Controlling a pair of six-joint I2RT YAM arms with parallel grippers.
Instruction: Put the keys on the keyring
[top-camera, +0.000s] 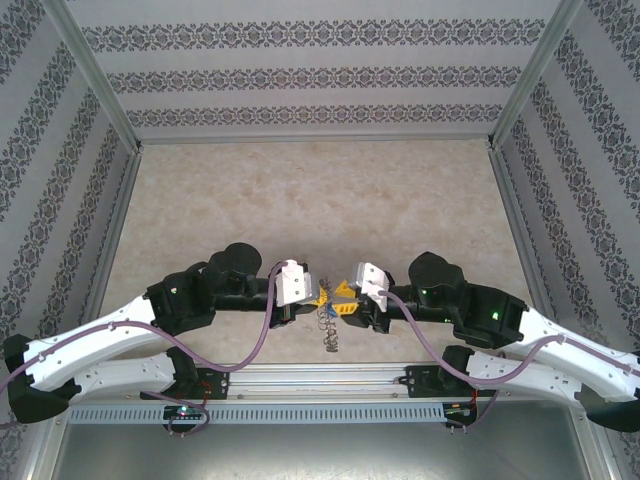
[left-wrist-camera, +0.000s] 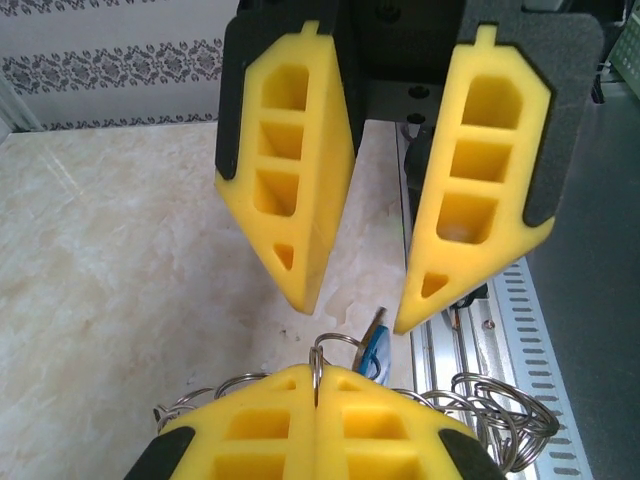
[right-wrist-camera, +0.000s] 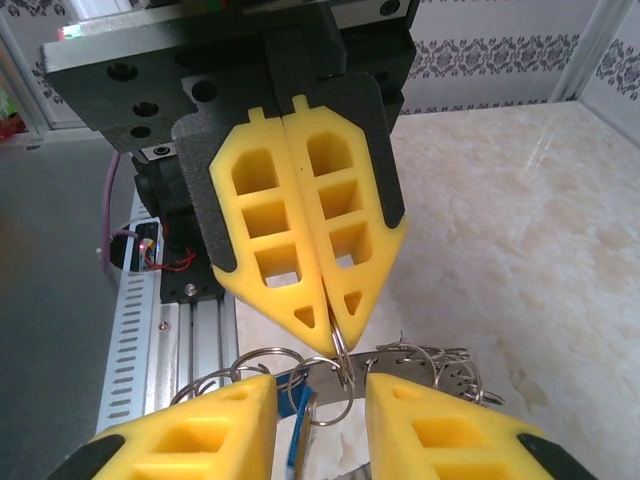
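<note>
We hold the keyring (right-wrist-camera: 425, 362) at the table's (top-camera: 320, 200) near edge.
Our left gripper (left-wrist-camera: 316, 382) is clamped on a keyring loop; our right gripper's (right-wrist-camera: 320, 385) fingers stand apart, the blue key (left-wrist-camera: 377, 345) between them.

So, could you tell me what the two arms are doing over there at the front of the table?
They are working on getting keys onto the keyring. The left gripper is shut on one of the ring's wire loops and holds the ring hanging between the two arms. The right gripper faces it with its fingers apart, one on either side of that loop, where a blue-capped key sits. Whether that key is threaded onto the loop, I cannot tell.
</note>
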